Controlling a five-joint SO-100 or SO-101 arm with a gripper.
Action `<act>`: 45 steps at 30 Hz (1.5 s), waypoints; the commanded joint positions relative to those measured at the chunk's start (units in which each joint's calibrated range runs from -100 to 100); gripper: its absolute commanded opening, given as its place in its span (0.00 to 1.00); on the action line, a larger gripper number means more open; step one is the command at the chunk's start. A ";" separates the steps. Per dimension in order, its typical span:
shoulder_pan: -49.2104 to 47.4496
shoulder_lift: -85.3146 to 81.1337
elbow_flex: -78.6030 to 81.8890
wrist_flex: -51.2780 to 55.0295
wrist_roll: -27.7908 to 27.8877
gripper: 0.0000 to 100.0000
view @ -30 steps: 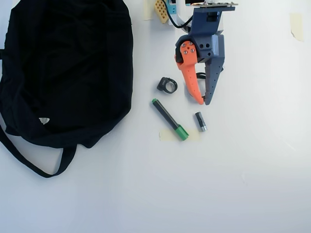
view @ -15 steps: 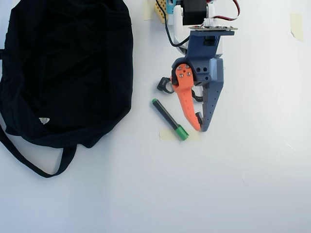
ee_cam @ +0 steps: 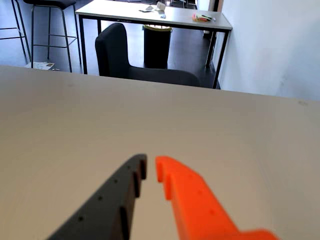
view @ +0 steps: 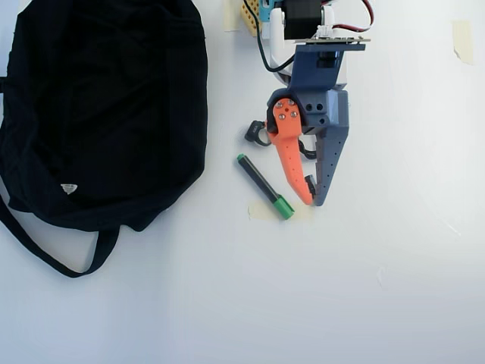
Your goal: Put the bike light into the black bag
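In the overhead view the black bag (view: 98,106) lies floppy at the left, with its white triangular label (view: 69,188) near the lower edge and its strap (view: 45,256) trailing below. The bike light (view: 255,134) lies on the white table just left of the gripper's base; I see its small black ring loop, and part of it is hidden under the arm. My gripper (view: 311,200) has one orange and one dark finger, is shut and empty, and hovers to the right of the light. In the wrist view the gripper (ee_cam: 150,167) points over bare table; the bag and light are out of view.
A black marker with a green cap (view: 265,187) lies between the bag and the gripper tips, its cap on a piece of tape (view: 259,211). Another tape strip (view: 461,39) is at the top right. Beyond the table edge in the wrist view stand a black chair (ee_cam: 120,55) and a desk (ee_cam: 150,14).
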 commanded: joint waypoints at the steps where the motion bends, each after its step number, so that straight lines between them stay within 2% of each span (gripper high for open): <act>1: 0.24 -1.03 -2.91 -0.17 0.44 0.03; 8: 0.62 -1.70 -3.99 12.58 0.44 0.03; 15: 0.62 -1.78 -4.26 19.55 0.44 0.03; 32: 0.47 -1.62 -8.03 64.08 0.44 0.02; 45: 0.02 -1.45 -8.03 81.05 0.44 0.02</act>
